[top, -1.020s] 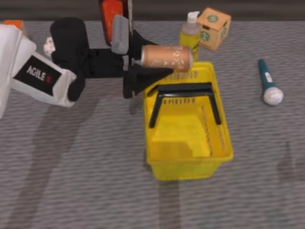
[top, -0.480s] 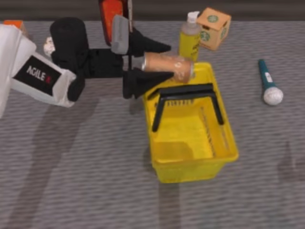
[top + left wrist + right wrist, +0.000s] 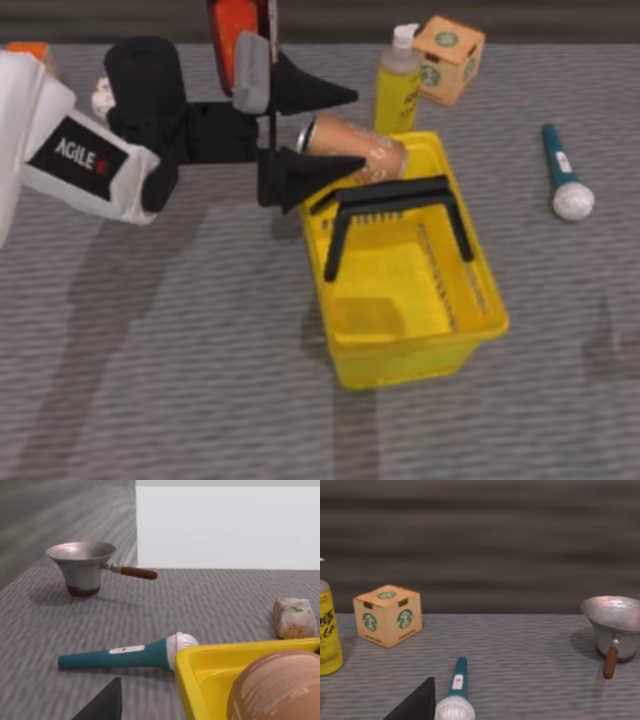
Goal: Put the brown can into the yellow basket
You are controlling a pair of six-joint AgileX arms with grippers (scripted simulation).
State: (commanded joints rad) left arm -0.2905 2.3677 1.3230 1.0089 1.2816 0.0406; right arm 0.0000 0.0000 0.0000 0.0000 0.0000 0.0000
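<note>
The brown can point(image 3: 352, 150) lies tilted across the back left rim of the yellow basket point(image 3: 482, 290), its far end dipping inside under the black handles point(image 3: 395, 205). My left gripper point(image 3: 358, 128) hovers over that corner, open, its two black fingers point(image 3: 310, 95) spread wide on either side of the can and apart from it. In the left wrist view the can point(image 3: 280, 687) fills the near corner over the basket's rim point(image 3: 197, 680). My right gripper point(image 3: 480, 715) is parked out of the top view, open, with one finger point(image 3: 420, 702) showing.
A yellow bottle point(image 3: 398, 85) and a tan cardboard box point(image 3: 447, 58) stand just behind the basket. A teal microphone point(image 3: 565, 175) lies to its right. A red-orange bottle point(image 3: 232, 25) stands behind the left arm. A metal pot point(image 3: 615, 625) sits farther off.
The left gripper's fingers have spread apart and let go of the can, which has tipped down onto the basket's back rim. The basket has shifted slightly to the right.
</note>
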